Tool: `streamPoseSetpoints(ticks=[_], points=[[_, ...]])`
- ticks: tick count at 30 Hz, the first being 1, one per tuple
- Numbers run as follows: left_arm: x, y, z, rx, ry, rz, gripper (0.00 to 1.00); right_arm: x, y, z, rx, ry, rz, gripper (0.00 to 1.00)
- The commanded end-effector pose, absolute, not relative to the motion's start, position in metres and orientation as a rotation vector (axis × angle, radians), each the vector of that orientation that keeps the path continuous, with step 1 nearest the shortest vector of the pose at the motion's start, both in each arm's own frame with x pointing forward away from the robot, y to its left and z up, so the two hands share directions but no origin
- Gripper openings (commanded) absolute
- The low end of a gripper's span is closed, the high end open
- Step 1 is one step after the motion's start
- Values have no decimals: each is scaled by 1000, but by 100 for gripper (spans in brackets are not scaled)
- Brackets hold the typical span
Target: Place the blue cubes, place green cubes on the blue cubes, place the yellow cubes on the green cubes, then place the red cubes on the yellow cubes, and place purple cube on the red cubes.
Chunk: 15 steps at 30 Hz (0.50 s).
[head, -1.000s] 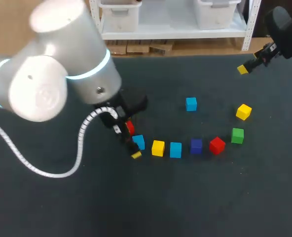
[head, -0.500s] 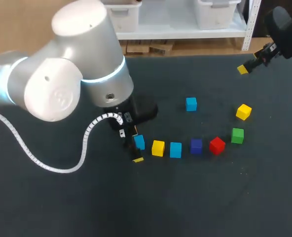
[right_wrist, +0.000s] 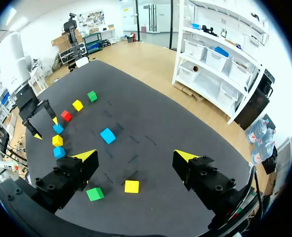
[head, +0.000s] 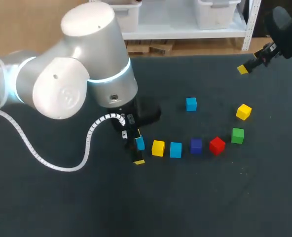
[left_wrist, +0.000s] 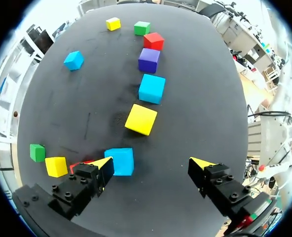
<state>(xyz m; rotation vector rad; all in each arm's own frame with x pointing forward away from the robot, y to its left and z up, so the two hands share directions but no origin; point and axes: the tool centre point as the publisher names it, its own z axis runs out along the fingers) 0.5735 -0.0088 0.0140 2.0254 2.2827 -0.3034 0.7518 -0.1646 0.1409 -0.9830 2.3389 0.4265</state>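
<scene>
No legible text, label, brand, number or sign shows on the cubes (head: 175,149) or the table (head: 210,202).

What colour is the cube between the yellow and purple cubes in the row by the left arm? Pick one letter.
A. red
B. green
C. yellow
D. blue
D: in the head view the blue cube sits in the row, between the yellow cube and the purple cube.

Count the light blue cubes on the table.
3 blue cubes: one alone, one in the row between the yellow cube and purple cube, one by the left fingers. Others may hide under the left arm.
</scene>
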Motion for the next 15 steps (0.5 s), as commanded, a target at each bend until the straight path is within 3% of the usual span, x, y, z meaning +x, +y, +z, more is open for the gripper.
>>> streamPoseSetpoints(ticks=[1, 15], points=[[581, -15, 3, 2054, 2287, -310, 100, 751, -165, 141, -983, 2337, 427, 100], [597, -7, 3, 2008, 2303, -249, 100, 751, -165, 141, -983, 2337, 427, 100]])
